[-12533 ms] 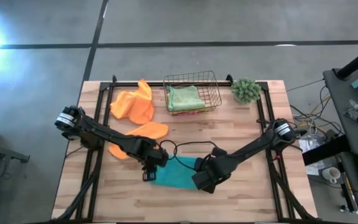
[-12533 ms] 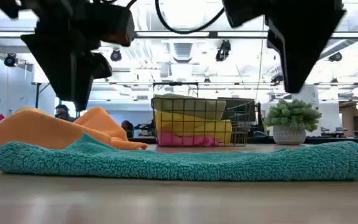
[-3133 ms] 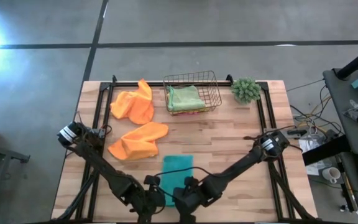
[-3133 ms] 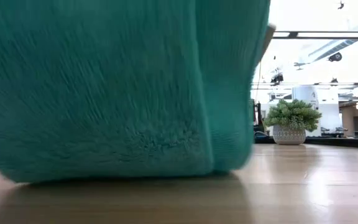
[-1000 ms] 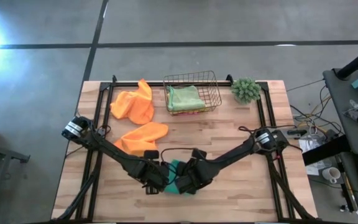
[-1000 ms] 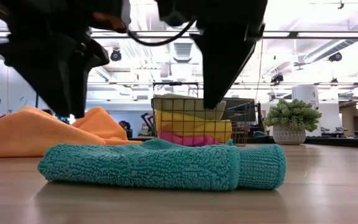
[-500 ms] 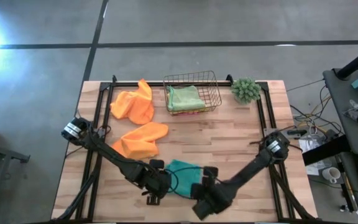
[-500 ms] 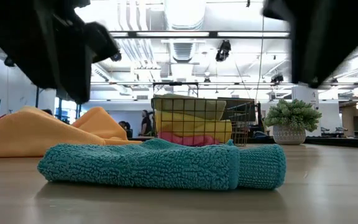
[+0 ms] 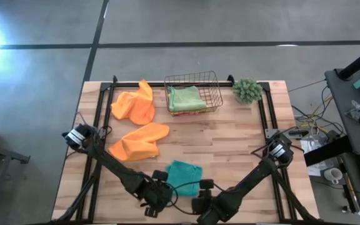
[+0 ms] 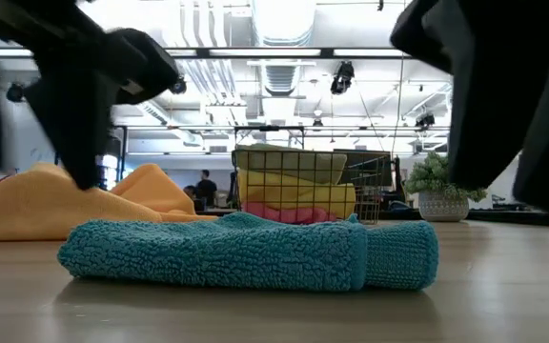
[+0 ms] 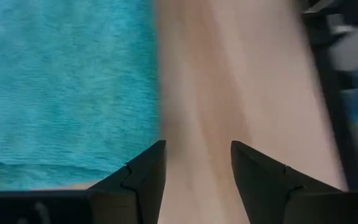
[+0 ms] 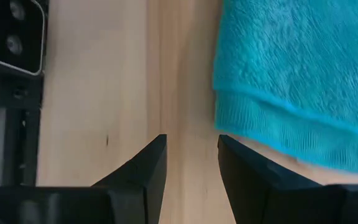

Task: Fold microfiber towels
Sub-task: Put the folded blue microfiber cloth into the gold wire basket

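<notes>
Where it lies, teal towel point(image 9: 184, 174) folded, compact

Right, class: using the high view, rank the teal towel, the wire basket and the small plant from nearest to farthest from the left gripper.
From the left gripper, at the table's near edge:
1. Teal towel, folded, just beside it, toward the middle.
2. Wire basket, at the far edge, centre.
3. Plant, far right corner, beyond the basket.

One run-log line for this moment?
teal towel: folded, released | left gripper: open, empty | right gripper: open, empty | orange towels: unfolded
</notes>
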